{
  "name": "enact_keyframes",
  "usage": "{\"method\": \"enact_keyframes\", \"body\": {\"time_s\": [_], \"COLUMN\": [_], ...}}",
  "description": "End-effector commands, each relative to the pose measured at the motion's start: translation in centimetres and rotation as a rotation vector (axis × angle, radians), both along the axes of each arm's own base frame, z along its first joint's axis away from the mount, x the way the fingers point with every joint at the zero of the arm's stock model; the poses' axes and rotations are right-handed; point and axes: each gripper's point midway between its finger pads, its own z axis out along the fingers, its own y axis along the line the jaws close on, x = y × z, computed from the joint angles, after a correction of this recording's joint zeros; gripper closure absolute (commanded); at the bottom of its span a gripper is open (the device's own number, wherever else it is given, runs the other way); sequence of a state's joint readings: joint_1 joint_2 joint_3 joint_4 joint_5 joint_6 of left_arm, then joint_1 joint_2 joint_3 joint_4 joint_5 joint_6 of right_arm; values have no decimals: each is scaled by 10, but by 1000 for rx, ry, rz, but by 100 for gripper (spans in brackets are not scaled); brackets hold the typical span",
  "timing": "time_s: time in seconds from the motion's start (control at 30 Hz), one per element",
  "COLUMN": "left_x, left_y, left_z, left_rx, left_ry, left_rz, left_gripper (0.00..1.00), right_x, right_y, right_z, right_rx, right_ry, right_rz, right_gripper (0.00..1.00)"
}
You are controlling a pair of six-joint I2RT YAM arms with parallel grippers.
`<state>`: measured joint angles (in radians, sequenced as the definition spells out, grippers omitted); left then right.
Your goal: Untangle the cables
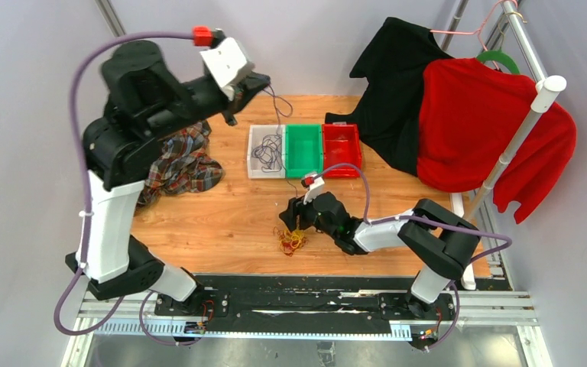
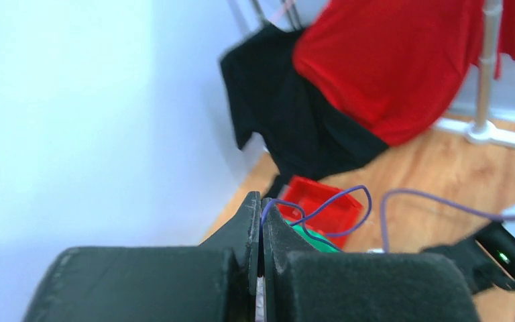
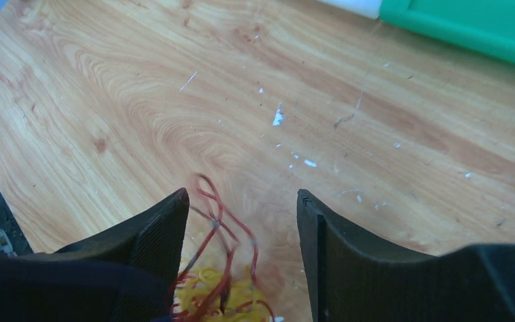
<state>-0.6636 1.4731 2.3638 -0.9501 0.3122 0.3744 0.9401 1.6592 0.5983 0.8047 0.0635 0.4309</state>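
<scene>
- Table (image 1: pixel 229 222): light wood-grain top, flecked white; plain grey walls (image 1: pixel 15 153) around.
- Red sweater (image 1: pixel 489 122), black garment (image 1: pixel 397 84): soft, hung on a rack, right rear.
- Plaid cloth (image 1: pixel 183 160): crumpled, left.
- Plastic bins (image 1: pixel 303 149): white, green, red, in a row.
- Left gripper (image 2: pixel 261 201): raised, jaws pressed together on a thin purple cable (image 2: pixel 322 207).
- Right gripper (image 3: pixel 241 201): jaws wide, gripping nothing, straddling the yellow-and-red tangle (image 1: pixel 291 241), near centre.

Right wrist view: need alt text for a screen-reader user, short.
The right hand is open over a wooden table, and a small tangle of red and yellow cables lies between its two black fingers. The edge of a green bin shows at the top right.
</scene>
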Motion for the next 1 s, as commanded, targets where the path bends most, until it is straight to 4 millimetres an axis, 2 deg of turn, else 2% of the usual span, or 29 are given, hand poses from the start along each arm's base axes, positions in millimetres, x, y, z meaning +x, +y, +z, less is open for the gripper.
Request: {"method": "enact_keyframes", "body": {"time_s": [0.0,0.2,0.3,0.43,0.6,0.7,0.8,0.9,0.97], "left_x": [0,2,5,6,2,-4,-3,11,24], "left_y": [27,62,75,85,100,113,113,102,94], "left_z": [57,119,141,167,199,219,225,209,191], "left_rx": [-69,-205,-248,-294,-347,-415,-430,-377,-335], "left_ry": [-200,-450,-533,-630,-753,-826,-852,-804,-766], "left_rz": [113,281,354,414,489,545,559,545,548], "left_gripper": [100,100,100,100,100,100,100,100,100], "right_x": [-9,-21,-26,-33,-41,-46,-51,-51,-50], "right_y": [18,5,-4,-16,-32,-41,-49,-56,-60], "right_z": [8,-6,-13,-24,-35,-43,-49,-42,-35], "right_rx": [46,23,16,2,-9,-13,-10,9,13], "right_ry": [-18,-1,13,31,49,71,90,78,62], "right_rz": [30,16,5,-4,-30,-47,-59,-78,-93], "right_gripper": [39,39,40,49,48,57,67,70,71]}}
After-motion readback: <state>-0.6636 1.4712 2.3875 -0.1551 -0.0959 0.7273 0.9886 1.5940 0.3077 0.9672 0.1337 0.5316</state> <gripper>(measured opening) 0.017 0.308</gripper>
